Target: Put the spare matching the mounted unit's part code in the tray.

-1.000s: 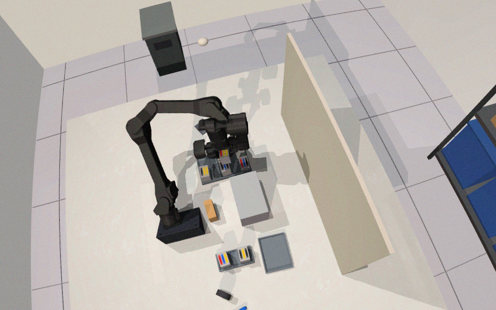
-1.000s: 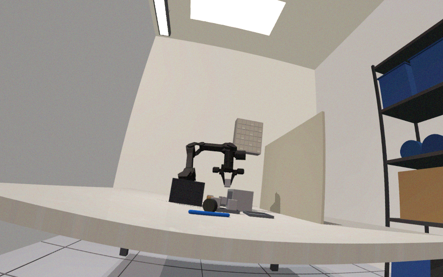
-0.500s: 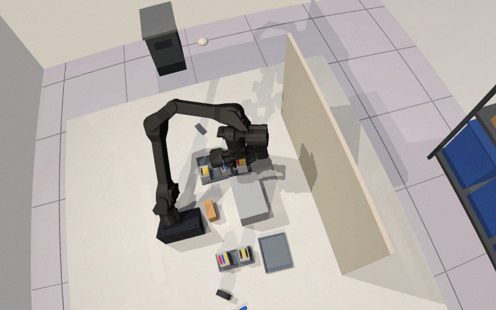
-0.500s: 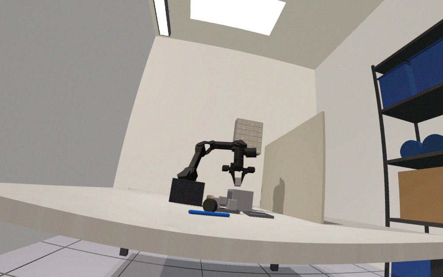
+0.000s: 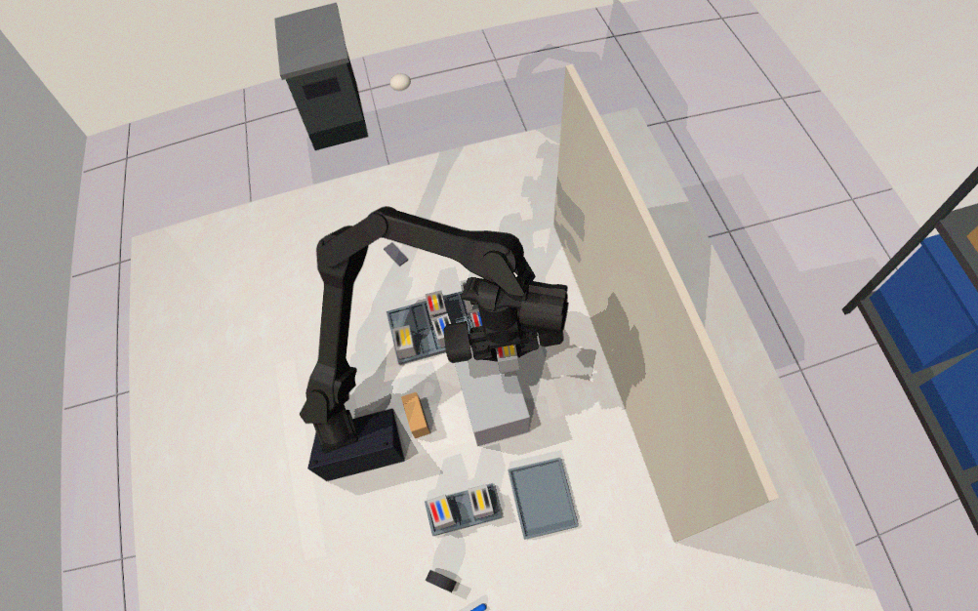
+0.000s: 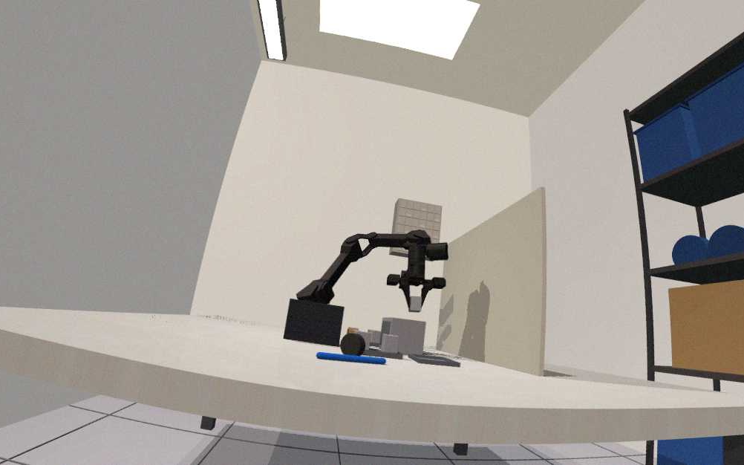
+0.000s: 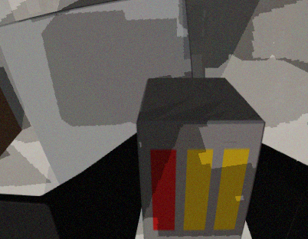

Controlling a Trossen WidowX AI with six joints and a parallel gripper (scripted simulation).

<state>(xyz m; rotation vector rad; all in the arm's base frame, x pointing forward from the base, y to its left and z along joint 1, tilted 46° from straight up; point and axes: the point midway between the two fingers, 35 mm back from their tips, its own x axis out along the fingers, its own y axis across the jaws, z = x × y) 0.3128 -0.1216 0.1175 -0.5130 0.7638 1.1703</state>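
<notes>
Held spare (image 7: 199, 165): grey block, face striped red, yellow, yellow. Arm (image 5: 341, 304): black throughout, on a black base (image 5: 383, 455). Surface (image 5: 212, 341): off-white. Spare rack (image 5: 401, 352): dark grey; the blocks in it show red, yellow and blue stripes. Mounted unit (image 5: 497, 409): plain light grey. Tray (image 5: 544, 497): slate grey, darker rim. Small box (image 5: 415, 413): orange-brown. Pen (image 6: 350, 358): blue. Divider panel (image 5: 652, 304): beige. Shelf frame (image 6: 647, 259): black, with blue bins (image 6: 716, 109).
</notes>
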